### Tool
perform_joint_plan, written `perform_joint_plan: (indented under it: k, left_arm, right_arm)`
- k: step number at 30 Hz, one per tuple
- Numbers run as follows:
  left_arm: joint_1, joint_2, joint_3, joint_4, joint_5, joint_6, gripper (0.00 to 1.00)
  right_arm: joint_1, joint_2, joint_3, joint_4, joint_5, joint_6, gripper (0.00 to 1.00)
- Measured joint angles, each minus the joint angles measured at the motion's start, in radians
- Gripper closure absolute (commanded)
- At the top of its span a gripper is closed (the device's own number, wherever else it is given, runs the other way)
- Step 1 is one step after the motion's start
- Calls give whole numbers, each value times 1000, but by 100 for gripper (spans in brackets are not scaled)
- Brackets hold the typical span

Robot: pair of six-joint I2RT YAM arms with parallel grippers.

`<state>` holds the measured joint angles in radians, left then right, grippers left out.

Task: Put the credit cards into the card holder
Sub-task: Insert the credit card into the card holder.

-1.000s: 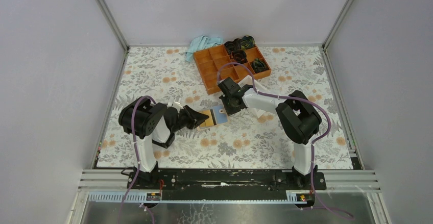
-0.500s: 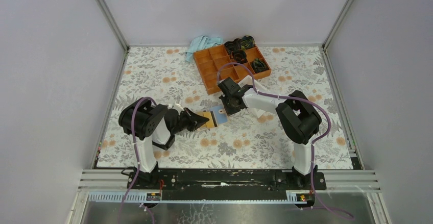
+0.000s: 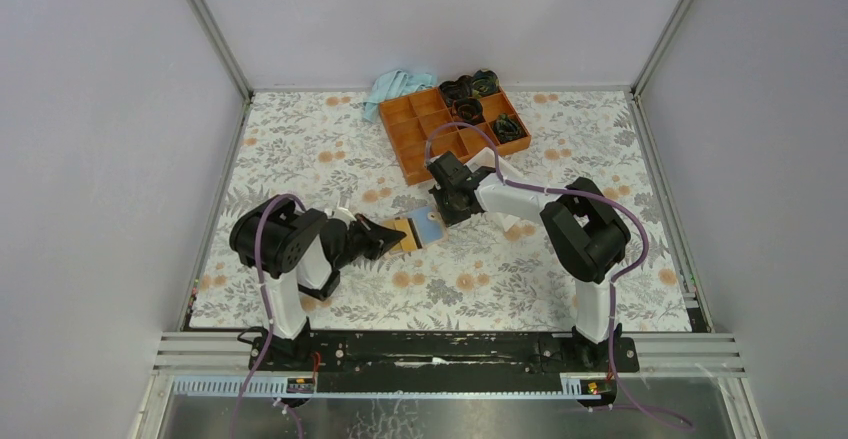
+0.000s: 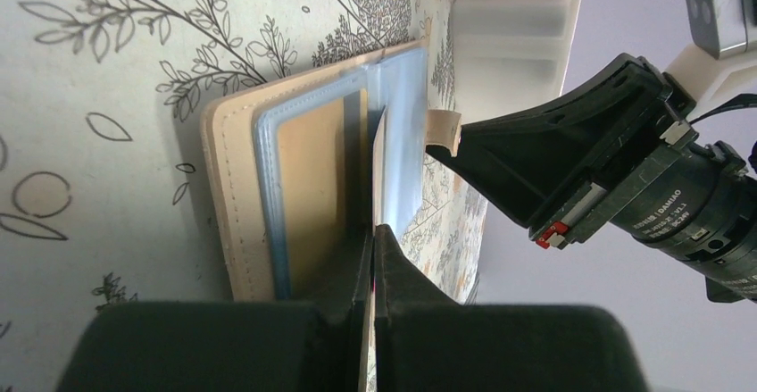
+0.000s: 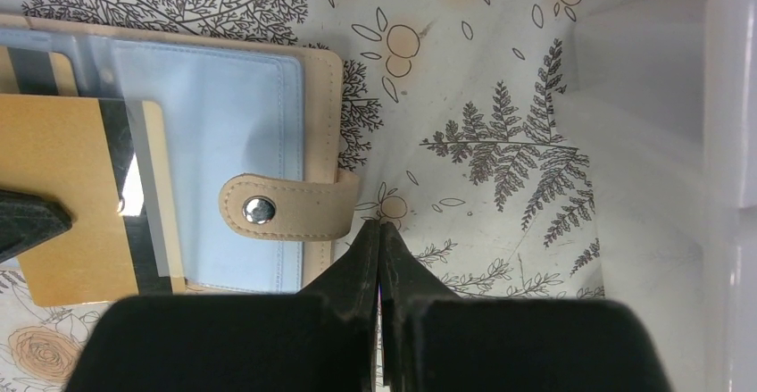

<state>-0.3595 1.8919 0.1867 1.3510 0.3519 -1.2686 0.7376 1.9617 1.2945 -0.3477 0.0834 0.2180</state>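
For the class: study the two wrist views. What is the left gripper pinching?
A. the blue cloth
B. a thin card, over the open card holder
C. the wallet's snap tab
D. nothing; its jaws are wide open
B: the left gripper is shut on a thin tan card, which stands edge-on over the open card holder lying on the table.

The left arm (image 3: 285, 304) and right arm (image 3: 597, 309) have white links and black joints. Purple cables (image 3: 262, 249) run along both. The right gripper (image 4: 446, 155) is black with a red tab.
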Motion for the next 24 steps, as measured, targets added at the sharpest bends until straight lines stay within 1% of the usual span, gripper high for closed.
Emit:
perform_joint_plan:
  k: [6, 16, 24]
  left_arm:
    - [-1, -4, -6, 9, -35, -11, 100]
    - [-10, 90, -36, 163, -75, -72, 100]
    - [-14, 72, -54, 176, -111, -76, 100]
  right_arm:
    - [0, -1, -4, 10, -6, 3, 100]
    - [2, -1, -7, 19, -18, 3, 100]
    - [2, -1, -8, 23, -21, 3, 100]
